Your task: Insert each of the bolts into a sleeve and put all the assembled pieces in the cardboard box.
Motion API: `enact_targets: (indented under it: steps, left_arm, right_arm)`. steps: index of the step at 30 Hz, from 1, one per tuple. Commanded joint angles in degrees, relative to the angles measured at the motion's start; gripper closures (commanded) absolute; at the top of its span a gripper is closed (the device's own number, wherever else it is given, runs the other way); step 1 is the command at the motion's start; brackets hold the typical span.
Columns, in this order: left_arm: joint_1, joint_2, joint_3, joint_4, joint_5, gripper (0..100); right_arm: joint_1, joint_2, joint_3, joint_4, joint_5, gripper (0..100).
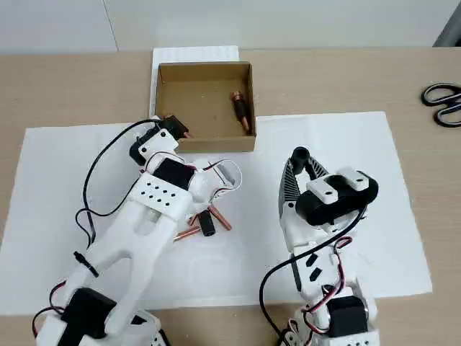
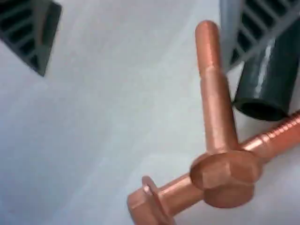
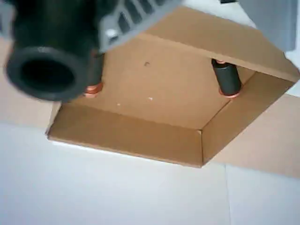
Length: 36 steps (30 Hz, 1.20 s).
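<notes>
Two copper bolts (image 2: 215, 117) (image 2: 187, 192) lie crossed on the white paper, with a loose black sleeve (image 2: 262, 89) beside them. My left gripper (image 2: 140, 37) hangs open just above them, one bolt's threaded end between its fingers. From above, the same bolts (image 1: 220, 216) (image 1: 187, 233) and sleeve (image 1: 207, 221) lie in front of the left gripper (image 1: 220, 189). My right gripper (image 1: 297, 164) is shut on another black sleeve (image 3: 47, 70), held in front of the cardboard box (image 1: 205, 143). Two assembled pieces (image 1: 241, 109) (image 1: 178, 127) lie inside the box.
A white sheet (image 1: 374, 216) covers the table under both arms. Scissors (image 1: 443, 101) lie at the far right on the bare wood. In the right wrist view the box's near wall (image 3: 126, 136) stands between the held sleeve and the pieces inside (image 3: 227, 79).
</notes>
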Motion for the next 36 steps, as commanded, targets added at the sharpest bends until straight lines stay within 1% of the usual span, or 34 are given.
enact_targets:
  steps: [1,5,11,17,27,28,30,34,36]
  left_arm:
    - [-0.4,0.2,0.2,-1.0,0.3,77]
    - [-1.1,5.4,-0.7,-1.0,0.3,77]
    - [-3.6,11.8,-7.5,-0.4,0.4,77]
    - [-3.3,15.8,-8.0,-0.4,2.1,77]
    - [-3.3,20.1,-8.1,-0.8,2.3,77]
    - [-3.3,20.1,-8.1,-0.8,2.3,78]
    - [-3.3,20.0,-8.1,-0.7,2.3,83]
    - [-3.3,19.9,-8.2,-0.9,2.3,100]
    - [-3.2,19.9,-8.2,-1.0,2.3,98]
  right_arm:
    - [0.5,-0.8,0.9,-0.9,0.5,99.5]
    - [0.5,-0.8,1.8,-0.9,0.5,99.5]
    - [0.5,-0.8,1.6,-1.0,0.5,99.5]
    - [0.5,-0.8,1.8,-1.0,0.5,99.5]
    - [0.5,-0.8,1.8,-1.0,0.5,99.5]
    - [0.5,-0.8,1.8,-1.0,0.5,99.5]
    - [0.5,-0.8,1.8,-1.0,0.5,99.5]
    - [0.5,-0.8,1.8,-1.0,0.5,99.5]
    - [0.5,-0.8,1.6,-1.0,0.5,99.5]
